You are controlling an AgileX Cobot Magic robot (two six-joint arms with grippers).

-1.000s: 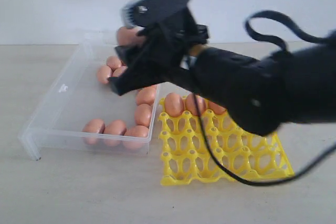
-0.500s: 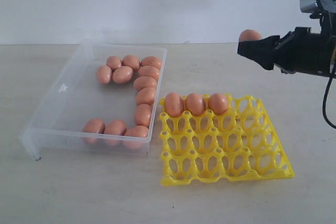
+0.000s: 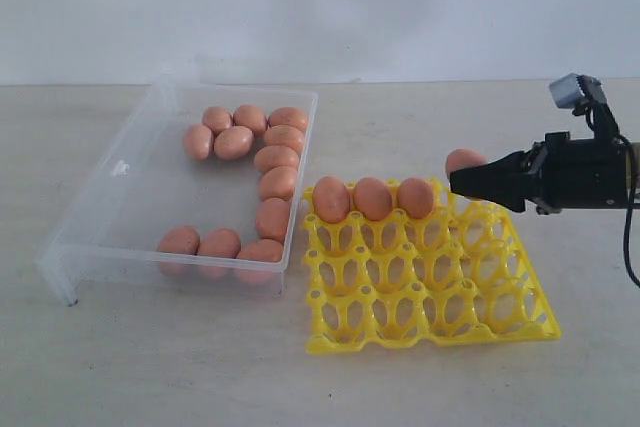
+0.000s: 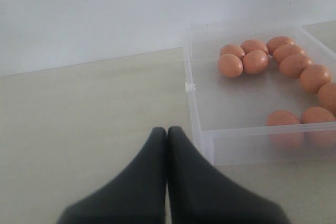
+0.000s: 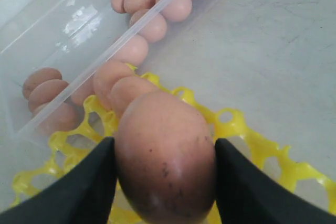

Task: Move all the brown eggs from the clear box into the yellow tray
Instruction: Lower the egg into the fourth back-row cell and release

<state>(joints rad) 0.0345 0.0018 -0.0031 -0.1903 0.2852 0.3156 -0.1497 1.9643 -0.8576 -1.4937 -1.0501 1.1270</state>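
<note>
— The clear box [image 3: 150,197]?
— Glossy transparent plastic; the yellow tray [image 3: 420,339] is smooth plastic too.
— The brown eggs [image 3: 272,219]?
— Smooth, faintly speckled shells. The worktop [image 3: 150,367] looks matt.

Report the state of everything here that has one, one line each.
right gripper: shut on one brown egg, holding it in the air above the yellow tray.
left gripper: shut, empty.
clear box: open-topped, with twelve brown eggs inside.
yellow tray: three far-row cups filled, the rest empty.
</note>
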